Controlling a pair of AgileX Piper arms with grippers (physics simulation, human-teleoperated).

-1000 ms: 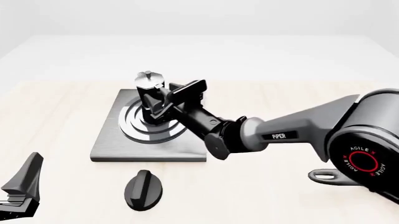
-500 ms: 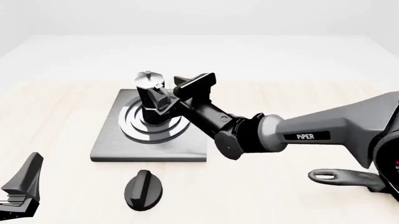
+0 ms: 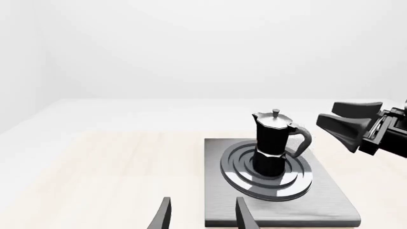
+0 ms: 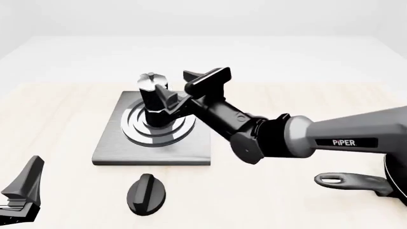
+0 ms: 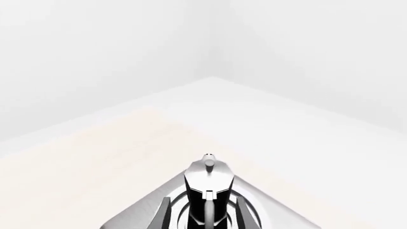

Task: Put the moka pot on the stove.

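My right arm (image 4: 343, 138) is a grey tapered shell with white "PIPER" lettering, running into glossy black rounded wrist joints. Its right hand (image 4: 190, 88) is matte black with wedge-shaped fingers. My left hand (image 4: 22, 193) is the same angular black.

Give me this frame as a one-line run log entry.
moka pot: upright on stove burner | right pincer: open, beside pot handle, not touching | left pincer: open, idle | phase: pot placed

A black oval knob (image 4: 146, 193) and a pan handle (image 4: 346, 182) rest on the table (image 4: 64, 119).
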